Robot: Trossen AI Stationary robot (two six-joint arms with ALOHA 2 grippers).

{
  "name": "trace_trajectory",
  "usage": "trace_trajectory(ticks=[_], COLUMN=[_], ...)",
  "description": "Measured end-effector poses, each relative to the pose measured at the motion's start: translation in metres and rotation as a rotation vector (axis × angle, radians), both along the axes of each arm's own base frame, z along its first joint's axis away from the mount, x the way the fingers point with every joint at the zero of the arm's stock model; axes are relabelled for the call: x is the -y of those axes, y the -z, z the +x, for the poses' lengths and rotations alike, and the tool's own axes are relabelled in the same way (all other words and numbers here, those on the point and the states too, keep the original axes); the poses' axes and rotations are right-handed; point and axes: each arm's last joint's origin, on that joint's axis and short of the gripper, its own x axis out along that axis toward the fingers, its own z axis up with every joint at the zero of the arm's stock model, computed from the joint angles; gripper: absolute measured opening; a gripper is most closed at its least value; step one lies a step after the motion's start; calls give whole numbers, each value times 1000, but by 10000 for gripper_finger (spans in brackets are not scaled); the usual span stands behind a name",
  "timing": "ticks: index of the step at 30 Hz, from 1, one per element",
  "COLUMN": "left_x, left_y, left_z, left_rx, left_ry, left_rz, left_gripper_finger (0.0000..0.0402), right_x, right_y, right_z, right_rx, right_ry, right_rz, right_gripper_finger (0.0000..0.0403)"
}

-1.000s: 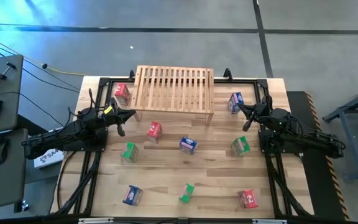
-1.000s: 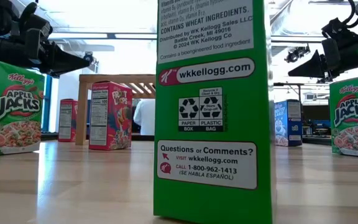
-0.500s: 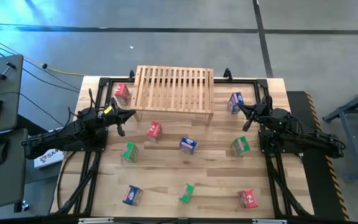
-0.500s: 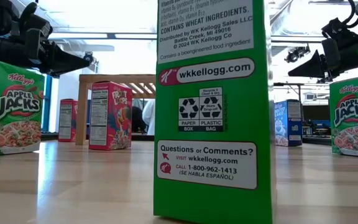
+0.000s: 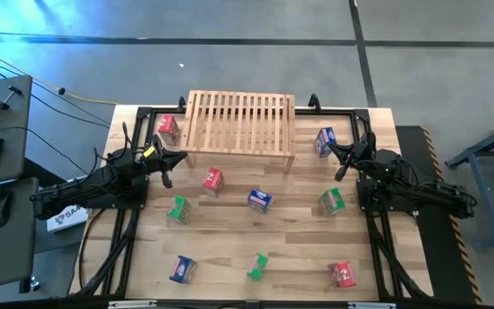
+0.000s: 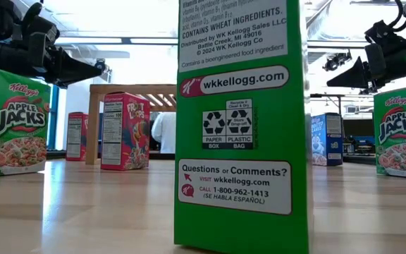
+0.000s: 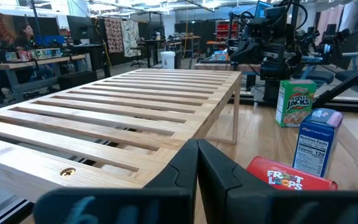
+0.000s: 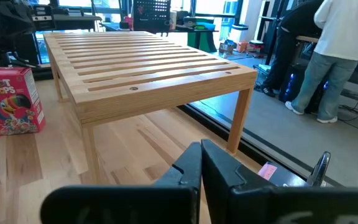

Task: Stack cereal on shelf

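Nine boxes scattered, shelf top bare

You see a pale wood shelf with parallel slats on a light plank tabletop. Boxes: three red, three green, three blue. The nearest green box carries white panels with black print.
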Motion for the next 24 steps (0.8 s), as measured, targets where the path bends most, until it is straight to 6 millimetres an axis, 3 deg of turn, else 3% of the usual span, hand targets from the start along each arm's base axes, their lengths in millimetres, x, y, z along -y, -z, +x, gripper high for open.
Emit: trace_trajectory(ticks=[9,14,18,24], left_x=[0,0,0,0], left_y=[0,0,0,0], left_z=[0,0,0,0], left_rx=[0,0,0,0], left_ry=[0,0,0,0], left_rz=[0,0,0,0], left_gripper_finger=[0,0,0,0], right_x=[0,-1,-2,-11], right_y=[0,0,-2,-29], right_z=[0,1,1,4], right_rx=[11,174,206,416], right_ry=[3,-17,-28,-409], right_rz=[14,247,264,186], right_gripper_finger=[0,0,0,0])
